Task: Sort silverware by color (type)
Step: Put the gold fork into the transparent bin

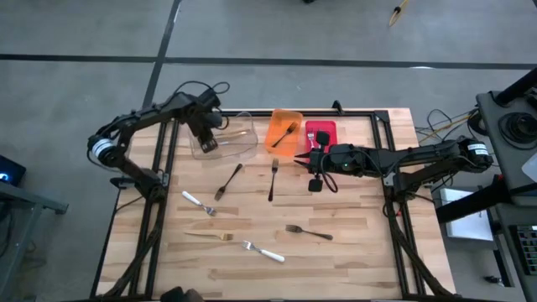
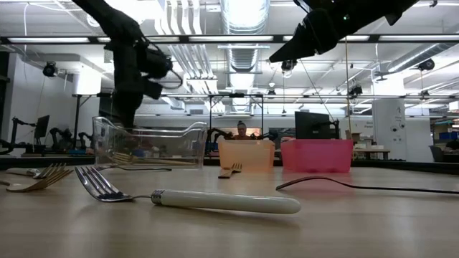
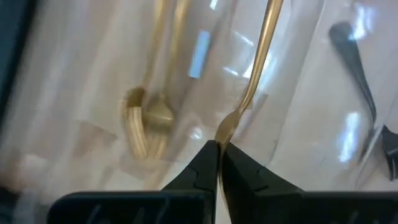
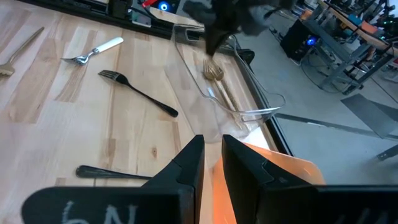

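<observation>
Step in hand: dropping a gold piece into the clear bin (image 1: pixel 226 138) at the back left of the bench (image 1: pixel 352 243)
Left gripper: the left gripper (image 3: pixel 219 149) is moving above the clear bin with its fingers pressed together; a gold fork (image 3: pixel 258 62) stands right at the tips, but whether it is pinched or only touching I cannot tell
Already in the bin: other gold utensils (image 3: pixel 146 121) lie on its floor
Right gripper: the right gripper (image 1: pixel 316 168) hangs over the bench just in front of the orange bin (image 1: pixel 284 130) and red bin (image 1: pixel 320 132), fingers narrowly apart, nothing between them
Left to sort: two black forks (image 1: pixel 273 179), a third black fork (image 1: pixel 308 231), a gold fork (image 1: pixel 210 236) and two white-handled forks (image 1: pixel 263 251) lie loose on the bench
Doing it well: lift the left gripper straight up, clear of the bin wall, so the gold pieces are not dragged out
Risk: the light bin may shift if the fingers catch its rim
</observation>
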Controlling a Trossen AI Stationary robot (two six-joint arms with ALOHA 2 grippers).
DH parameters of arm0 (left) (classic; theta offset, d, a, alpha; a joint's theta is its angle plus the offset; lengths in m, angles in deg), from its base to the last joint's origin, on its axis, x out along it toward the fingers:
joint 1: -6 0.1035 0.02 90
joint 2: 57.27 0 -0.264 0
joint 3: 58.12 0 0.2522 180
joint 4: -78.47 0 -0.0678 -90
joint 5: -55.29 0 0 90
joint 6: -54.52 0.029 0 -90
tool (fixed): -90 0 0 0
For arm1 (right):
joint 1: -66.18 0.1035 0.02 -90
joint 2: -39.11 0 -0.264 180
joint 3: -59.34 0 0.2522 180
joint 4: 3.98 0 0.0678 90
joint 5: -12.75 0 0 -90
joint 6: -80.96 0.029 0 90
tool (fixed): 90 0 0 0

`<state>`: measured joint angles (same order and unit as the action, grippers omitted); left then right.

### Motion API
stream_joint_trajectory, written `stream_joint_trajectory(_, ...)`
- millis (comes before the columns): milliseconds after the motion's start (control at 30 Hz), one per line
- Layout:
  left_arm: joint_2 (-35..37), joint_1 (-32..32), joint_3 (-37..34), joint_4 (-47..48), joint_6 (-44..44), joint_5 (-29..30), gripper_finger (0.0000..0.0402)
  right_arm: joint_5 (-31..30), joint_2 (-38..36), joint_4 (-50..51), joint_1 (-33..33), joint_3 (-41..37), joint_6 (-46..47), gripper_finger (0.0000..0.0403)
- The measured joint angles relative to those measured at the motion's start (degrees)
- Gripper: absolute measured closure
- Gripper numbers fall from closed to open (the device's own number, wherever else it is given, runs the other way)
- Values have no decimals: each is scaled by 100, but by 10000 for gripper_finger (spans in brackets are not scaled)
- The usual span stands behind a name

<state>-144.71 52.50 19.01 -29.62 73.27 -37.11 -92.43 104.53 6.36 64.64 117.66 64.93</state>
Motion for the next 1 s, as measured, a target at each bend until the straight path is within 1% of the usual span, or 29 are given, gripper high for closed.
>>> stream_joint_trajectory(167, 495, 0, 265, 0, -21, -43, 401, 0, -1, -29, 0, 0, 42, 355)
stream_joint_trajectory(267, 797, 2, 328, 5, -40, -651, 401, 0, 2, -33, 0, 1, 46, 355)
stream_joint_trajectory(300, 885, 0, 334, -2, -112, -755, 401, 0, 0, -33, 0, 0, 48, 355)
stream_joint_trajectory(400, 1059, 3, 313, 37, -298, -758, 401, 0, 1, -34, 0, 0, 52, 355)
stream_joint_trajectory(500, 1090, 13, 257, 202, -482, -551, 401, 0, -1, -38, 0, 0, 62, 355)
stream_joint_trajectory(633, 938, 15, 212, 260, -885, -547, 401, 0, 2, -62, 0, 0, 63, 355)
stream_joint_trajectory(733, 737, 20, 212, 337, -994, -547, 401, 1, 1, -103, 0, 1, 62, 355)
stream_joint_trajectory(1000, -105, 198, 214, 492, -1052, -823, 401, 4, 0, -122, 0, 0, 59, 355)
